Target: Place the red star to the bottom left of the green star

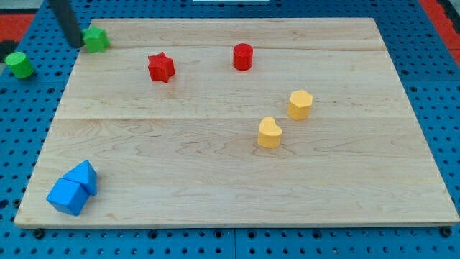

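Note:
The red star (162, 67) lies on the wooden board (237, 158) in the upper left part. The green star (95, 38) sits at the board's top left corner, up and to the left of the red star. My tip (76, 44) is at the view's top left, just left of the green star and touching or almost touching it. The rod rises from there out of the top of the view.
A green cylinder (20, 64) lies off the board at the left on the blue pegboard. A red cylinder (243, 56) is at top centre. A yellow heart (269, 133) and a yellow hexagonal block (300, 104) are right of centre. Two blue blocks (73, 188) sit at the bottom left corner.

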